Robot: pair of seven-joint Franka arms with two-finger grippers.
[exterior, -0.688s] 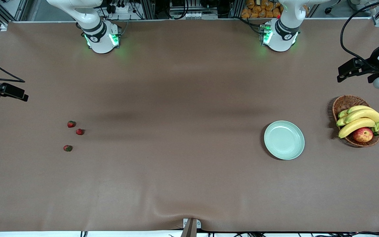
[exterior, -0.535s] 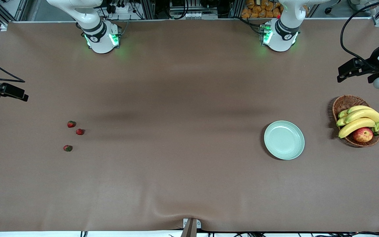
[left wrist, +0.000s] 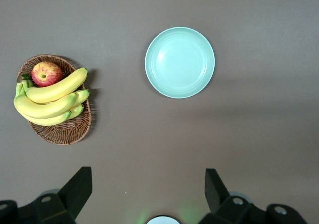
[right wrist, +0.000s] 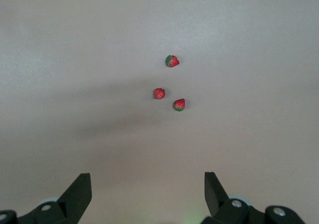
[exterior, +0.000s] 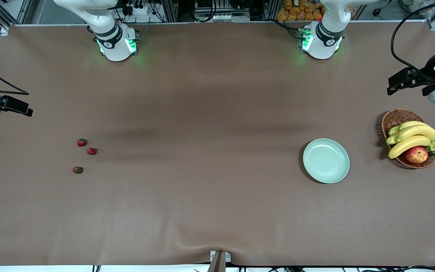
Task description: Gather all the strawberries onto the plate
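Note:
Three strawberries lie on the brown table toward the right arm's end: one [exterior: 82,142], one [exterior: 91,151] and one [exterior: 77,170] nearest the front camera. They also show in the right wrist view [right wrist: 172,60] [right wrist: 159,93] [right wrist: 179,104]. The mint-green plate [exterior: 326,161] is empty toward the left arm's end, and shows in the left wrist view [left wrist: 180,62]. My right gripper [right wrist: 148,181] is open and empty, high above the table near the strawberries. My left gripper [left wrist: 148,176] is open and empty, high above the table between the plate and its base.
A brown wicker basket [exterior: 398,117] with bananas [exterior: 414,138] and a red-yellow apple [exterior: 416,154] stands beside the plate, toward the left arm's end. It also shows in the left wrist view [left wrist: 60,132]. Both arms' hands hang at the edges of the front view.

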